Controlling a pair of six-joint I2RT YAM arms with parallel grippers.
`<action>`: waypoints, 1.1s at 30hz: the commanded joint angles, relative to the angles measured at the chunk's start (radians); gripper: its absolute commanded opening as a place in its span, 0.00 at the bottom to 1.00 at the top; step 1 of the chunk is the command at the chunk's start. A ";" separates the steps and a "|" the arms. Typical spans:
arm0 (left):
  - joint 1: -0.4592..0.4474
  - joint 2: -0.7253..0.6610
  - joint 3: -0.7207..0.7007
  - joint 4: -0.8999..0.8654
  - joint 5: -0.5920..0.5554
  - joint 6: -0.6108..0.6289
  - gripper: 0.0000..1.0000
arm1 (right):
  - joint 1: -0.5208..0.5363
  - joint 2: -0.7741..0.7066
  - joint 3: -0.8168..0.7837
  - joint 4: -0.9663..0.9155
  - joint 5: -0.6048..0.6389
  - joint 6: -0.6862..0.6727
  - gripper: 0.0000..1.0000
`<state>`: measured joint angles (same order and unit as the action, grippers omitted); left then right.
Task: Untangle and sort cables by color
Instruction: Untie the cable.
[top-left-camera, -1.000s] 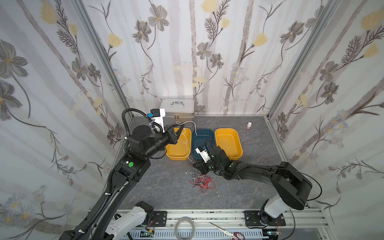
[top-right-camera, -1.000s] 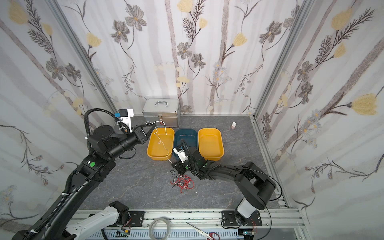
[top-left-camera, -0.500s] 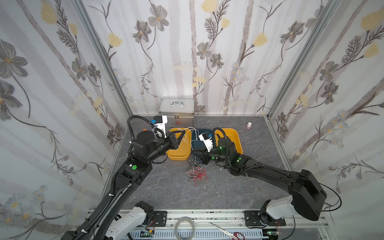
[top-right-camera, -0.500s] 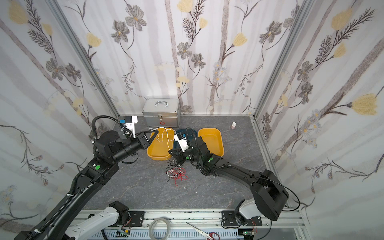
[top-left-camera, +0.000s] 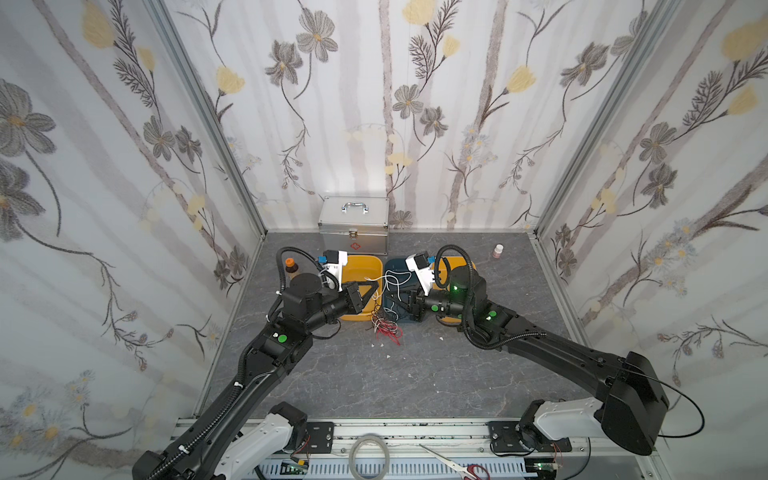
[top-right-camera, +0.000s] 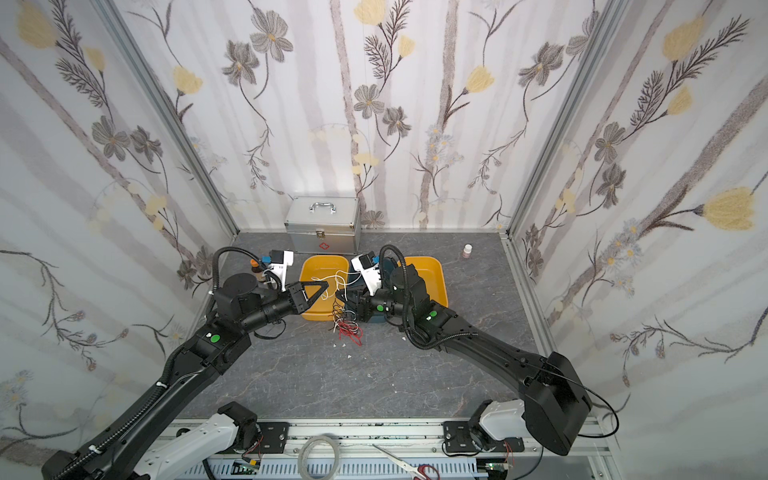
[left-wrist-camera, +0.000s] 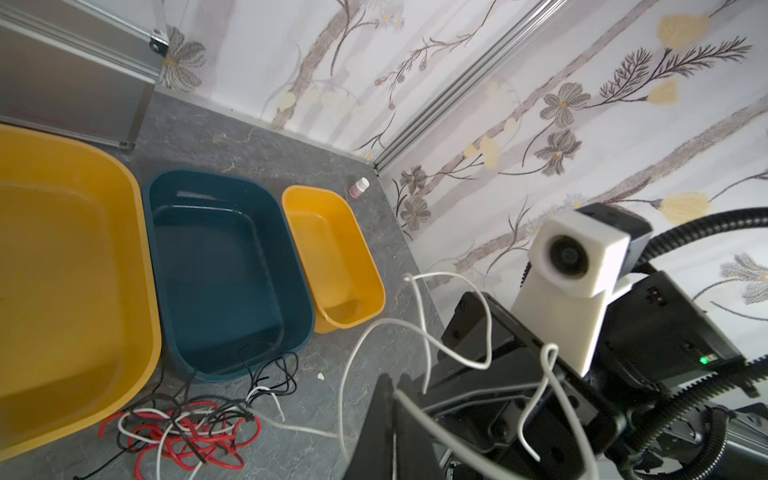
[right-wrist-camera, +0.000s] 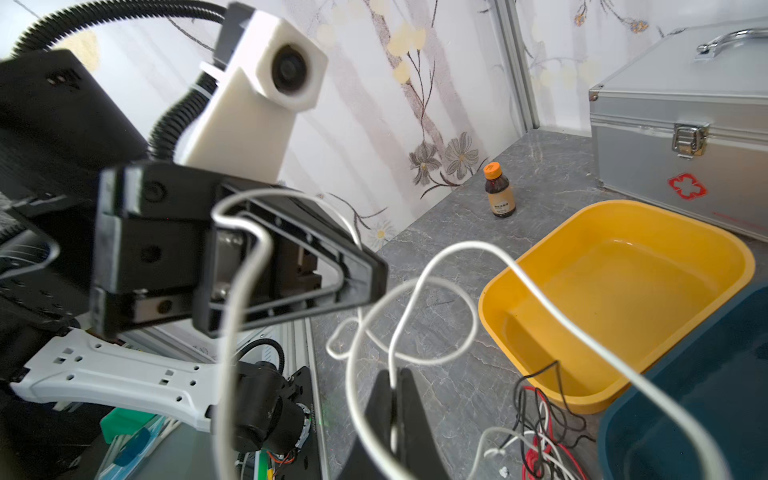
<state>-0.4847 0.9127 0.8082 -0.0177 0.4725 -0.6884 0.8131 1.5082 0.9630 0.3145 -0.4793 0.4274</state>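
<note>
Black jointed arms (top-left-camera: 266, 374), corrugated black hoses (top-left-camera: 465, 266), white camera housings (top-left-camera: 419, 270), green indicator dots (top-left-camera: 282, 338).

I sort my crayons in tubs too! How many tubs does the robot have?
3, in a row: a yellow tub on the robot's left, a dark blue tub in the middle, a second yellow tub on its right. None looks hidden.

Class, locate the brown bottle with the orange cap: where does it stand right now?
In both top views the brown bottle stands on the table at its far-left side, just left of the left yellow tray.
</note>
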 joint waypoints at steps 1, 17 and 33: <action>-0.004 0.001 -0.042 0.109 0.065 -0.025 0.00 | -0.004 0.003 -0.007 0.067 -0.050 0.050 0.06; -0.093 0.080 -0.083 0.144 0.140 0.042 0.13 | -0.017 0.001 -0.009 0.125 -0.097 0.138 0.07; -0.094 0.086 -0.102 0.203 0.134 0.027 0.20 | -0.031 0.026 -0.011 0.162 -0.099 0.168 0.08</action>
<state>-0.5774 1.0008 0.7029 0.1356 0.6025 -0.6590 0.7841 1.5291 0.9409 0.4313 -0.5739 0.5835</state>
